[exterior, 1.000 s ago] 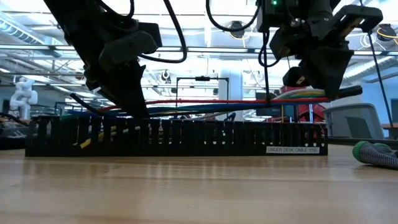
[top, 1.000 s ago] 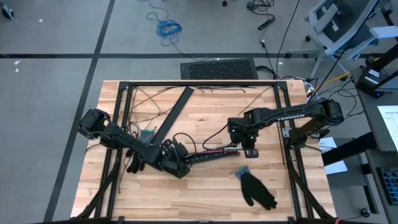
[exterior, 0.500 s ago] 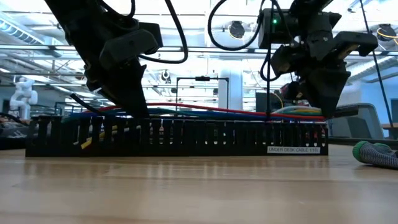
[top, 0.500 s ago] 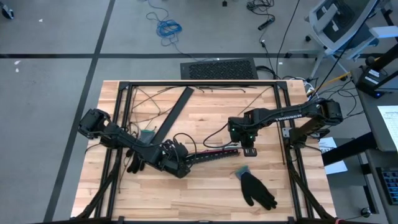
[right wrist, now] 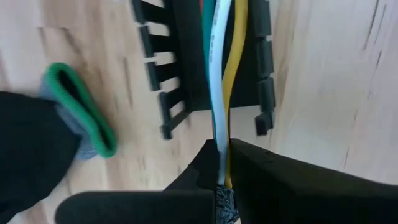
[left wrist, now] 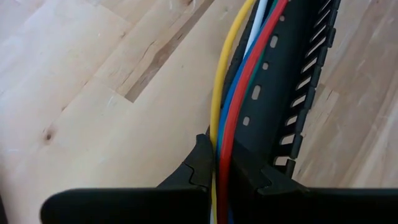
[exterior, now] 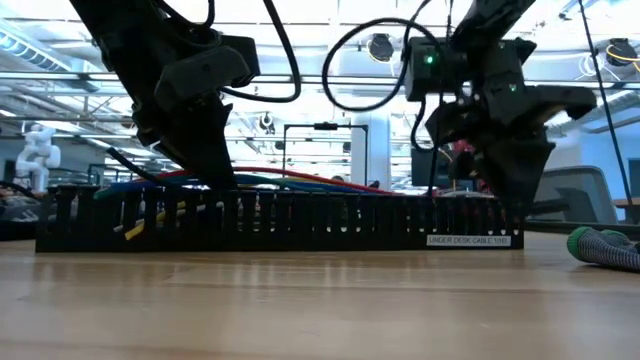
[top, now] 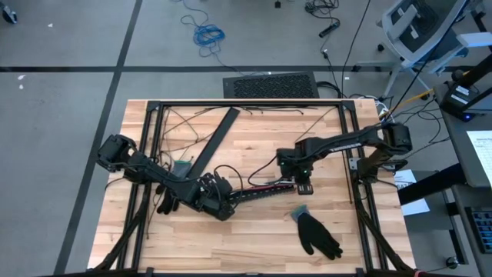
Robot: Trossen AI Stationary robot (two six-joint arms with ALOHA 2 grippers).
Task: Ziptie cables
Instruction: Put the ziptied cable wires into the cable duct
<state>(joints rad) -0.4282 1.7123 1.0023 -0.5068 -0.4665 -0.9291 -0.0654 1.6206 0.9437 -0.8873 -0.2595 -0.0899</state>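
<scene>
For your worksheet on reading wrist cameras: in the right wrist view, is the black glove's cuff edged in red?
No. The glove beside the slotted tray has a green-edged cuff; the right gripper grips the cables.

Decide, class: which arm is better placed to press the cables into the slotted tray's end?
Probably the right. Its gripper grips the cables right at the tray end; the left gripper clamps them partway along the tray.

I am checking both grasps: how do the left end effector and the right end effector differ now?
The left end effector pinches the cables partway along the black slotted strip; the right end effector pinches them at one end, near the glove. Yellow, red and blue wires pass the left; white and yellow the right. Both are shut on the bundle.
</scene>
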